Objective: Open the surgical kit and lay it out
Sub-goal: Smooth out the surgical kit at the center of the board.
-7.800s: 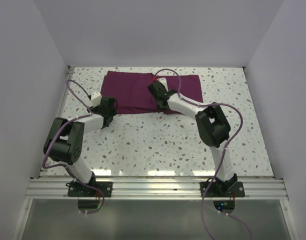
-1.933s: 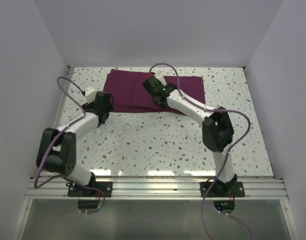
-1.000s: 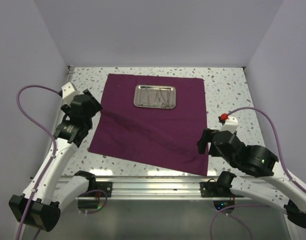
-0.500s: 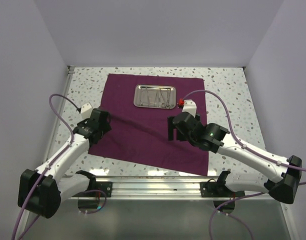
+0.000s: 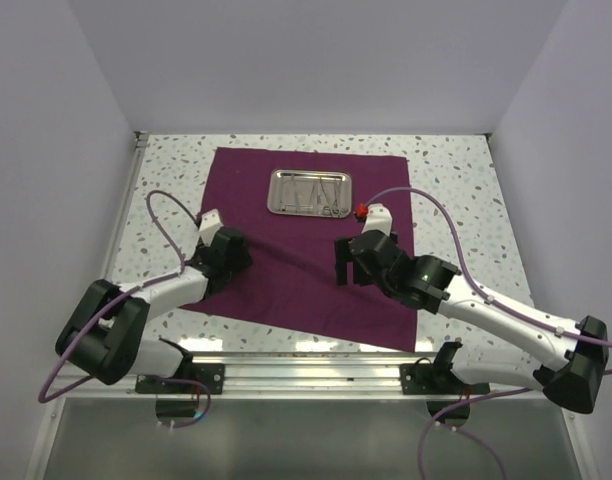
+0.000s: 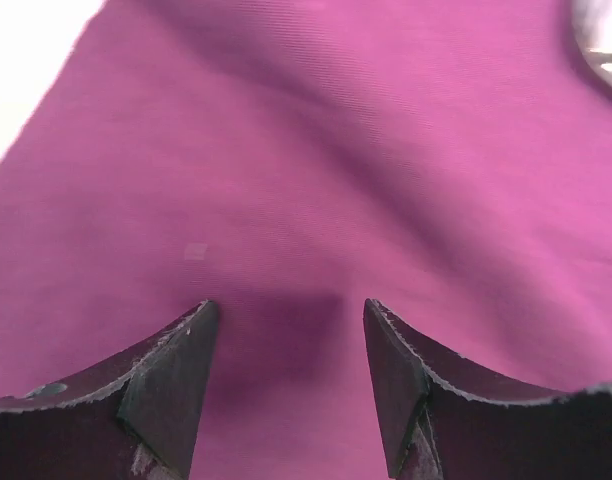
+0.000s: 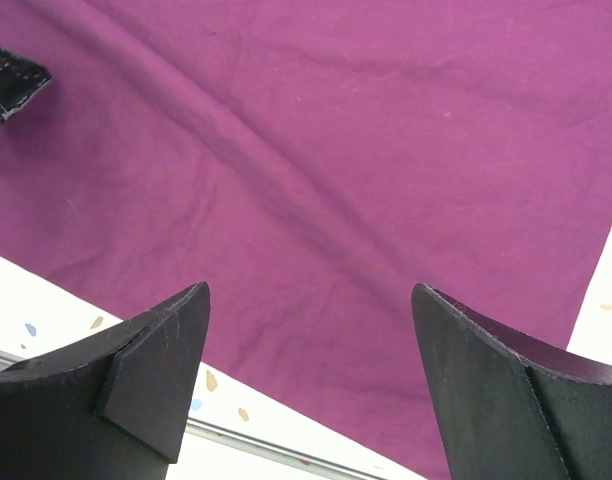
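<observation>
Pale lilac walls close in a speckled worktop (image 5: 466,200), and most of its middle lies under the maroon cloth (image 5: 286,235), spread open. The left fingers (image 6: 171,375) stand apart with nothing between them. They are low over the cloth just inside its left edge, and their shadow falls dark on the weave below. I'd guess they are placed there to pinch or press the fabric. The right fingers (image 7: 151,365) gape wider, also empty, above the cloth's near right part, with the near edge of the worktop showing beyond it.

Between the two arms a soft ridge runs slantwise across the cloth, from the left side toward the near right corner. That is probably why both hover over this stretch: it wants smoothing.

Farther out, toward the far edge and about centred, the steel tray (image 5: 274,195) sits uncovered on the cloth, with the slim instruments (image 5: 311,193) lying together inside it. So the wrap is open, but laying the tools out has not begun.
</observation>
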{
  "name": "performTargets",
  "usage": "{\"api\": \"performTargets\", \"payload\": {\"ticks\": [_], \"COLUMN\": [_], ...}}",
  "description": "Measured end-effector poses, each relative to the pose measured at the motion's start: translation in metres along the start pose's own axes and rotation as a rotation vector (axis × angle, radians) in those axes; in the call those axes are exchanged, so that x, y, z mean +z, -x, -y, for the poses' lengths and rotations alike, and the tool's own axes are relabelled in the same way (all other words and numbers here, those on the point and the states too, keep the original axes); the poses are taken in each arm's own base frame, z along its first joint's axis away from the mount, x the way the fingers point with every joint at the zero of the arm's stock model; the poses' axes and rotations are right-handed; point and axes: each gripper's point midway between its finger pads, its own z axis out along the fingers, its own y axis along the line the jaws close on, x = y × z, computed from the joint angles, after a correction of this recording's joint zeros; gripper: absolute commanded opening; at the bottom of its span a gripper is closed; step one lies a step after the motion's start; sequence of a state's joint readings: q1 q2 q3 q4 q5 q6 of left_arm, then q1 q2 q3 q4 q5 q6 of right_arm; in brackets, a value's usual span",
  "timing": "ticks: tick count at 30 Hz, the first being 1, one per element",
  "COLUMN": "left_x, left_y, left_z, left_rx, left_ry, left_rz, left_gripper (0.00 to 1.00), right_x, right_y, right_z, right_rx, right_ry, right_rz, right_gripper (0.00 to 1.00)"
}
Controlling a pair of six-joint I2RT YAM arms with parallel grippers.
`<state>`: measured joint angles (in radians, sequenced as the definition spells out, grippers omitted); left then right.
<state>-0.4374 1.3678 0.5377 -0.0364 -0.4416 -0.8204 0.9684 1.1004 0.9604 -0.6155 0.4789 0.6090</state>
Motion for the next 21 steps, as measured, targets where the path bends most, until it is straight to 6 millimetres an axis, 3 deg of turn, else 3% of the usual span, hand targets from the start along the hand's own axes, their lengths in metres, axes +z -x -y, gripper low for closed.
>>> {"api": "performTargets", "payload": {"ticks": [3, 10, 17, 21], "left_x": [-0.001, -0.001, -0.061, -0.096], "left_y": [0.000, -0.010, -0.060, -0.069], "left_z": [0.016, 0.007, -0.008, -0.017], "left_rx": [0.000, -0.033, 0.042, 0.040], "left_ry": [-0.059, 0.097, 0.219, 0.216], "left_rz": [0.036, 0.021, -0.076, -0.093], "left_gripper": [0.63, 0.66, 0.71, 0.71], "right_x": [0.001, 0.005, 0.003, -0.004], "right_y": [-0.002, -0.003, -0.004, 0.000], "right_z": [0.000, 0.000, 0.000, 0.000], "right_rx": [-0.005, -0.018, -0.025, -0.023], "right_ry": [0.001, 0.007, 0.020, 0.041], "right_rz": [0.000, 0.009, 0.012, 0.027], "right_gripper": [0.85, 0.85, 0.85, 0.86]}}
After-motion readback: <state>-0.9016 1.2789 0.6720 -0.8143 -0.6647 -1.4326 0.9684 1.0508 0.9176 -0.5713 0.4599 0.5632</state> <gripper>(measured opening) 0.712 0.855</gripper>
